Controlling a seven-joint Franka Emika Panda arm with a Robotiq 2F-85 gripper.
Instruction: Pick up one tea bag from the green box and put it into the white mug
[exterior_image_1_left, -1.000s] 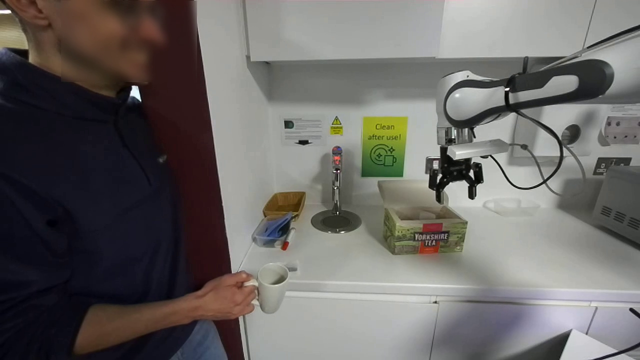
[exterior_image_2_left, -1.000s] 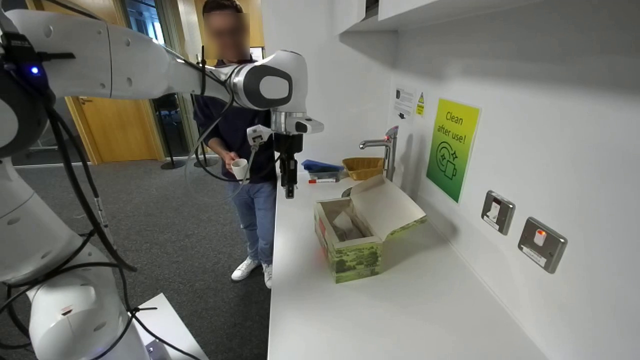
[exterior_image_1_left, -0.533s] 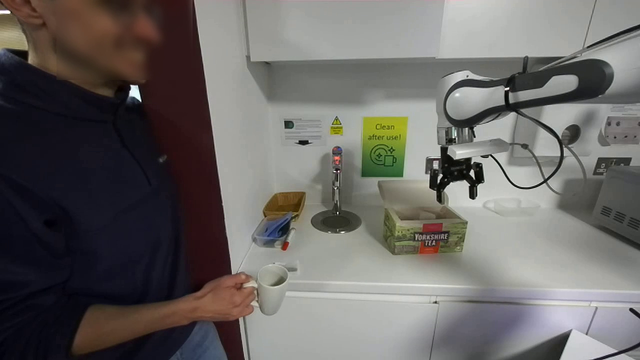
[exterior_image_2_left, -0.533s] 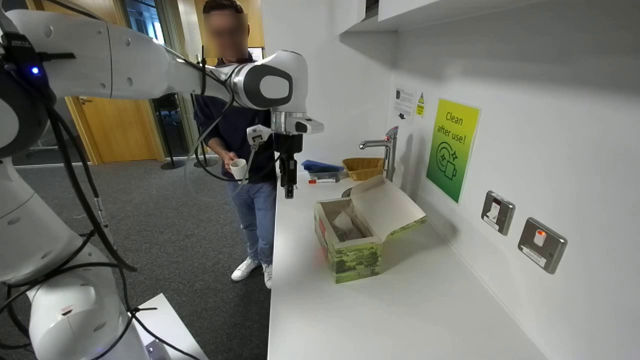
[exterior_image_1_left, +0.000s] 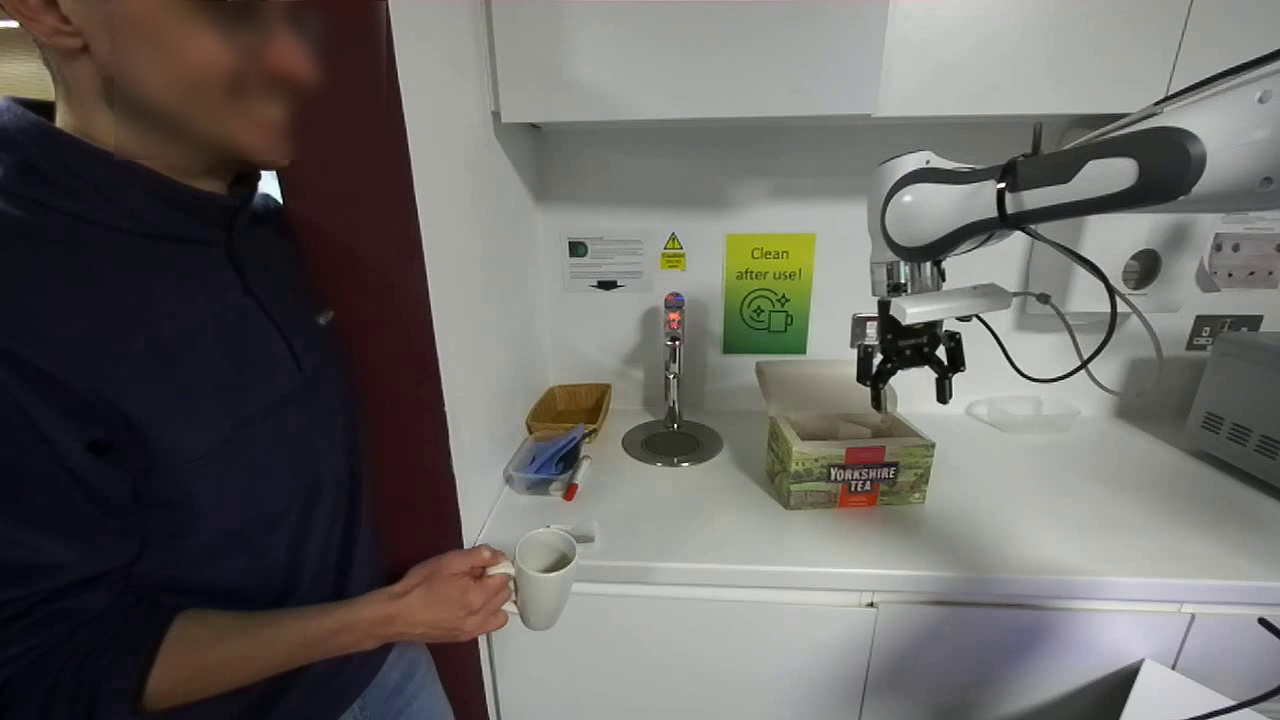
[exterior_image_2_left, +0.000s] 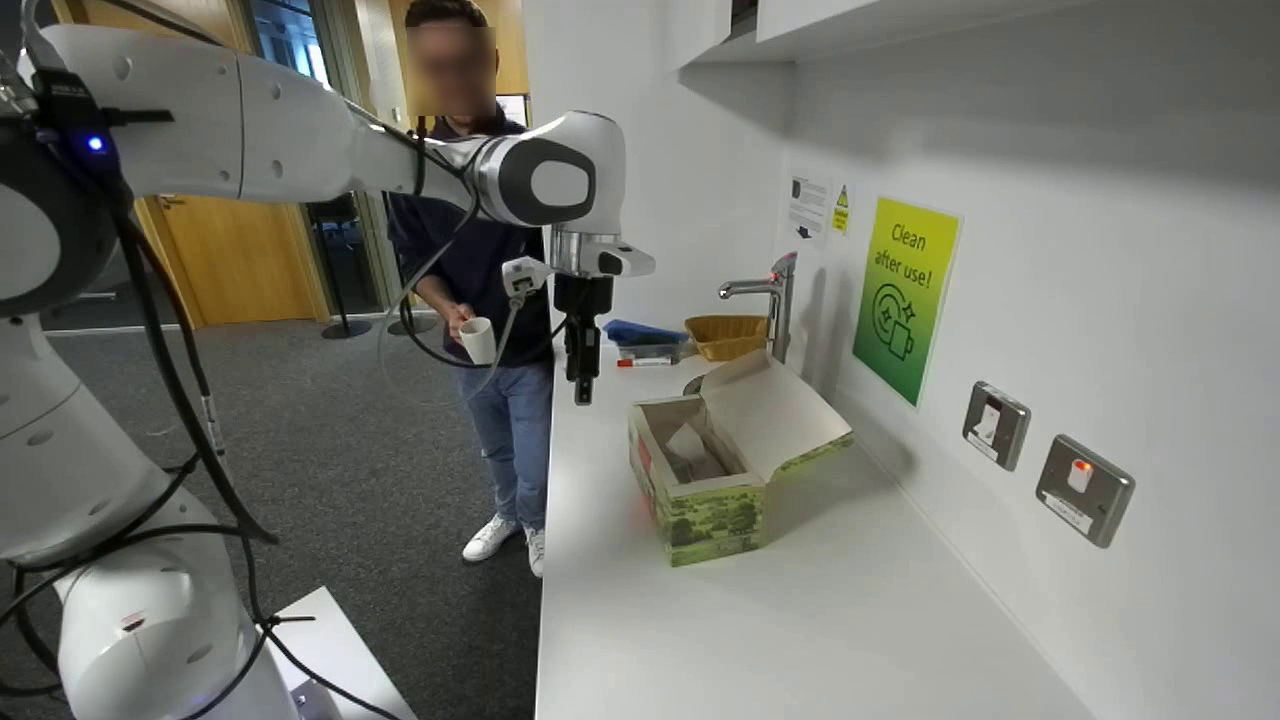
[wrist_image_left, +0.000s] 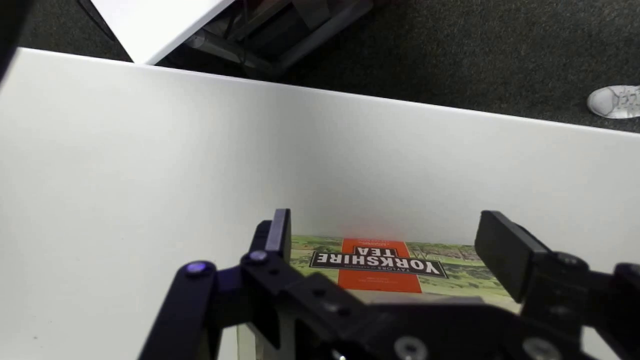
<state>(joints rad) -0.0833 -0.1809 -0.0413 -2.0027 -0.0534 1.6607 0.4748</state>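
Note:
The green box (exterior_image_1_left: 800, 478) stands on the counter with its lid raised toward the wall. Inside lies a pale, crumpled-looking tea bag (exterior_image_2_left: 688, 446); how many bags there are I cannot tell. Above the box's height, toward the counter's front edge, hangs my gripper (exterior_image_1_left: 911, 398), pointing down and apart from the box. Its fingers (wrist_image_left: 505, 250) are spread wide in the wrist view, with nothing between them; the box's red label shows beyond, upside down. A person grips the white mug (exterior_image_1_left: 545, 590) by its handle, slightly tilted, in front of the counter. Both exterior views show the mug.
A person (exterior_image_2_left: 465, 235) stands at the counter's far end. Near the wall are a tap (exterior_image_1_left: 673, 375), a brown basket (exterior_image_2_left: 727, 337), a plastic tub with blue cloth (exterior_image_1_left: 545, 465) and a red marker (exterior_image_1_left: 576, 478). The box's raised lid (exterior_image_2_left: 775, 415) sticks up beside the opening.
Over the last half second my gripper has sunk slightly and shifted a little toward the box. Its jaws have stayed wide. The mug has moved only very slightly in the person's hand.

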